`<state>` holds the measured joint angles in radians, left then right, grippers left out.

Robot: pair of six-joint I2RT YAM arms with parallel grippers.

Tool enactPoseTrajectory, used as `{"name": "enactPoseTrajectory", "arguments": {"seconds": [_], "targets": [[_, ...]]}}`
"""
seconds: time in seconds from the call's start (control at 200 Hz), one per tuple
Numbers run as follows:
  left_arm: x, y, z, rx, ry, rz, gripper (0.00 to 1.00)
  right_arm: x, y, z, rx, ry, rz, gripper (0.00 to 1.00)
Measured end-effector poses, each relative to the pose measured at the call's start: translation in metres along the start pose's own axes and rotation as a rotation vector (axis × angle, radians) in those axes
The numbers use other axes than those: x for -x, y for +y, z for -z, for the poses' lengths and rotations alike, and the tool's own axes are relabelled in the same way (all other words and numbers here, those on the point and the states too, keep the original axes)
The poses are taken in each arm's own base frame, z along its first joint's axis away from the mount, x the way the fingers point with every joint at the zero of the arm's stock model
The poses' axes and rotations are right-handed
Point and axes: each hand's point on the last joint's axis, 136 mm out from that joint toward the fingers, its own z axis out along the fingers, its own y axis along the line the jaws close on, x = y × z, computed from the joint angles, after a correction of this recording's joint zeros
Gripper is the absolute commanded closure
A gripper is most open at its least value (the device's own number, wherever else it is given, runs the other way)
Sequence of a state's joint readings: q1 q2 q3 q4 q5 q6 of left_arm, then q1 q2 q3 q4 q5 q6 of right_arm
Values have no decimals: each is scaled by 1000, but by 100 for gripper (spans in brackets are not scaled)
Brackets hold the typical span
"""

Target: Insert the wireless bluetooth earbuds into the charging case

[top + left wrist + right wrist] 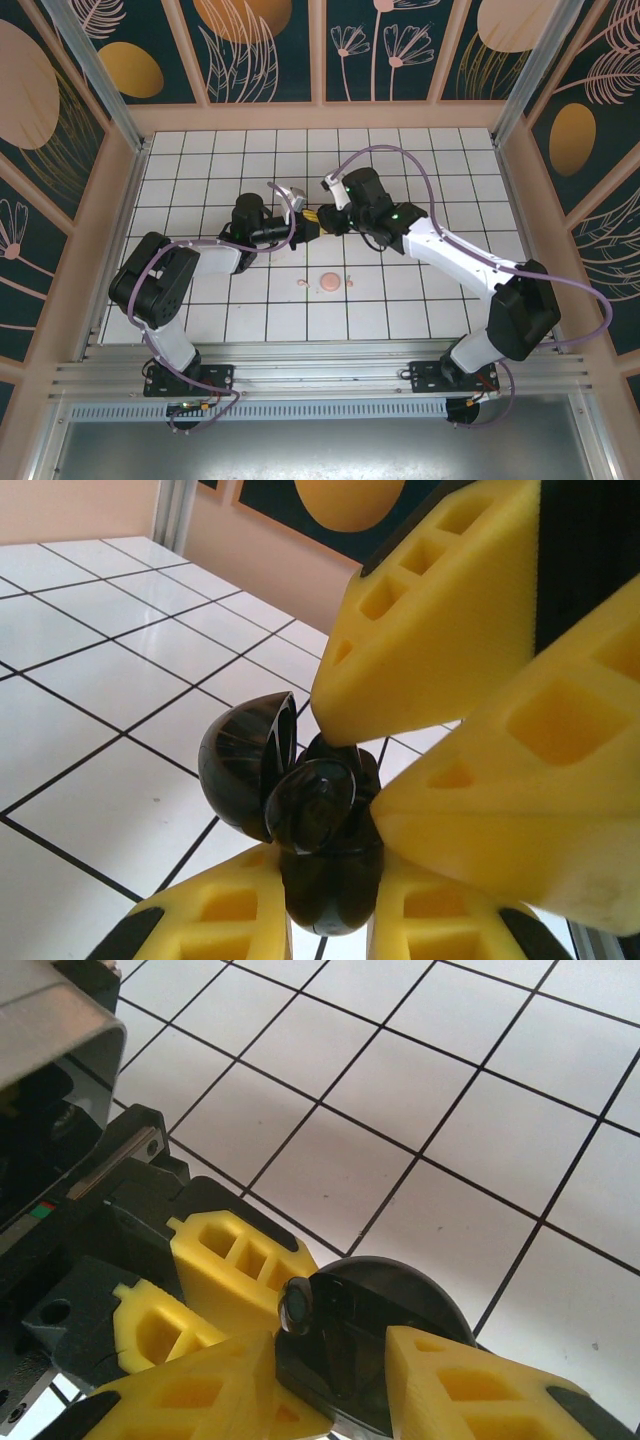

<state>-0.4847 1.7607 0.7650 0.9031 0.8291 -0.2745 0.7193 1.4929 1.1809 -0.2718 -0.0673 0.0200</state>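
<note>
The charging case is glossy black, pincer fingers yellow, tabletop white with black grid, walls teal with peach leaves.

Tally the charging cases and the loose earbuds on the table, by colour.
Pink: 3 (round case, and one tiny earbud on each side of it on the tiles)
Black: 1 (open case, held up off the table)
Total: 4
</note>
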Motion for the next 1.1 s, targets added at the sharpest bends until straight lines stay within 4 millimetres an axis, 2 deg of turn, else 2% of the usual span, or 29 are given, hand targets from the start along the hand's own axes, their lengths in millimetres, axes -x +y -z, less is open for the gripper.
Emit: {"name": "enactPoseTrajectory", "arguments": {"seconds": [0.365,0.746,0.876,1.101], "targets": [[-2,1,0,5,7,-28,94,11,-5,14,47,-38,-65,66],[-24,12,1,53,90,-31,94,17,-14,23,134,-14,-215,69],[-25,12,2,58,97,-35,94,21,-6,20,174,23,-259,69],[-23,14,1,64,97,-40,94,13,0,3,195,123,-338,69]]}}
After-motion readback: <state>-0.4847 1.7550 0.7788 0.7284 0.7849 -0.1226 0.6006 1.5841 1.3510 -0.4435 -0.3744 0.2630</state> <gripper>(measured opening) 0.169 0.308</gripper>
